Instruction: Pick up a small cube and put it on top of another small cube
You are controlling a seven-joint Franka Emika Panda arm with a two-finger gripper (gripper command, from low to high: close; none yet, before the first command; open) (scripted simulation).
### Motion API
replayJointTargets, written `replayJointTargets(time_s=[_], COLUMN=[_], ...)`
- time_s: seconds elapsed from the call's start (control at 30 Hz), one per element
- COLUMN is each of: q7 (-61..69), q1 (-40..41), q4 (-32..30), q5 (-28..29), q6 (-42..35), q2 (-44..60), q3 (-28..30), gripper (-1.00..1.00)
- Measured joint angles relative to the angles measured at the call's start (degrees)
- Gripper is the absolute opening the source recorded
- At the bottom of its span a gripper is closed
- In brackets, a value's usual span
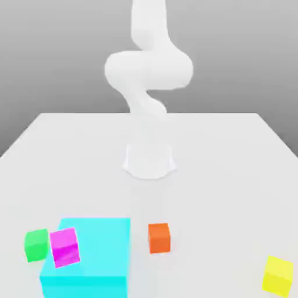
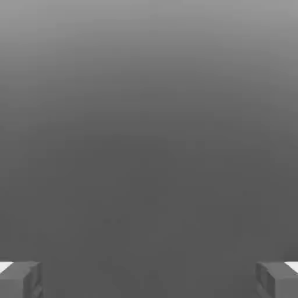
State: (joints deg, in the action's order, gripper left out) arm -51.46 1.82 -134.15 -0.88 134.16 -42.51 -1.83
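The orange cube isn't stacked yet: it lies untouched at the cyan block's [image 1: 93, 256] three o'clock. The gripper [image 2: 149, 279] is spread, empty.

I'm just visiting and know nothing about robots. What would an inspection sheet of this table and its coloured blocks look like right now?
Surface: plain white table, the arm's base standing on it.
Job's things: small orange cube resting alone on the table, just to the exterior view's right of the big cyan block, a narrow gap between them.
Clutter: magenta cube, tilted, on top of the cyan block; green cube beside it; yellow cube far off at the exterior view's right.
Grippers: gripper open, fingers wide apart, nothing between them.
Cables: nothing seen.
Surroundings: plain grey backdrop.
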Motion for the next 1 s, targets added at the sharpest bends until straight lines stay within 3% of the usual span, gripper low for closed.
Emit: replayJointTargets(time_s=[0.57, 1.0], q7=[-40.3, -75.1], q1=[11.1, 16.4], q4=[-16.1, -28.3], q5=[-3.3, 0.1], q6=[16.2, 28.6], q2=[22.4, 39.9], q3=[-13.5, -20.2], gripper=[0.00, 0.00])
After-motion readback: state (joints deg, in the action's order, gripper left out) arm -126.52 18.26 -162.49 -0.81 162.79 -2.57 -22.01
